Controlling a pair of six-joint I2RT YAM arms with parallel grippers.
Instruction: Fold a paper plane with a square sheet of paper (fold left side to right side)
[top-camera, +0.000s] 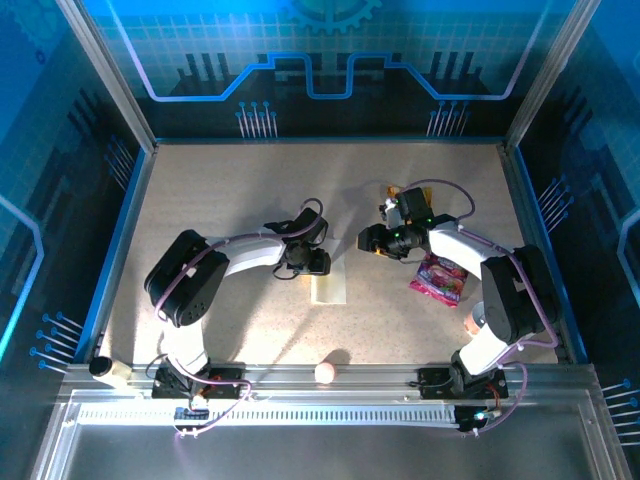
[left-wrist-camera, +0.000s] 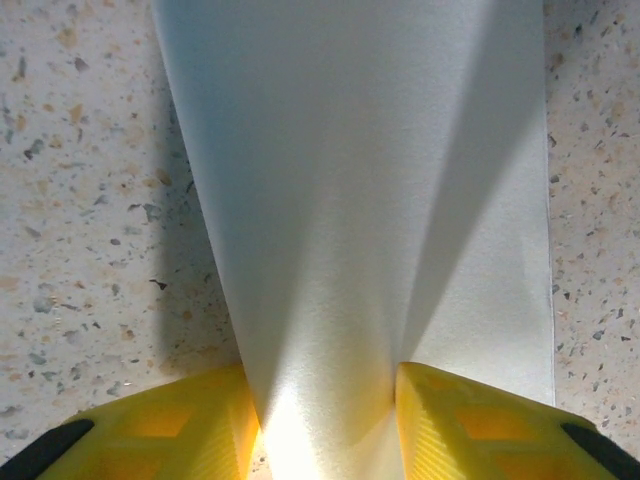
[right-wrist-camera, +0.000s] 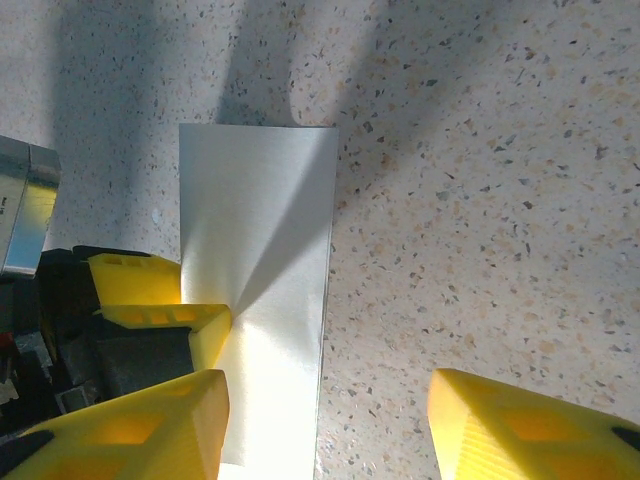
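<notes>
At the near edge of the table (top-camera: 200, 200) we see a small pinkish ball (top-camera: 325, 372), lying well apart from the work. Further in, about the middle of the table, lies the square sheet of paper (top-camera: 330, 290). It shows as a narrow white strip with straight long edges, its length running from near to far, so we judge that the left side is already folded across to the right.

The left gripper (left-wrist-camera: 320, 385) meets the strip at its left edge. Its yellow fingers (left-wrist-camera: 190, 420) are drawn in narrow and hold the paper between them. The pinch lifts the paper into a ridge, with soft shadows fanning away from it.

Just right of the strip hangs the right gripper (right-wrist-camera: 328, 400). Its fingers stand wide apart with nothing between them, and the right edge of the strip and bare table are below. The pink wrapper (top-camera: 438, 278) lies beside the right arm, toward the right edge and clear of the paper.

We take the step in hand to be the start of the next fold, with the left side gripped for lifting. The next move calls for the right gripper to press the strip down near its right edge, so the sheet does not slide or buckle while the left carries its edge over. The pinch must stay light, or the ridge may set as a stray crease.
</notes>
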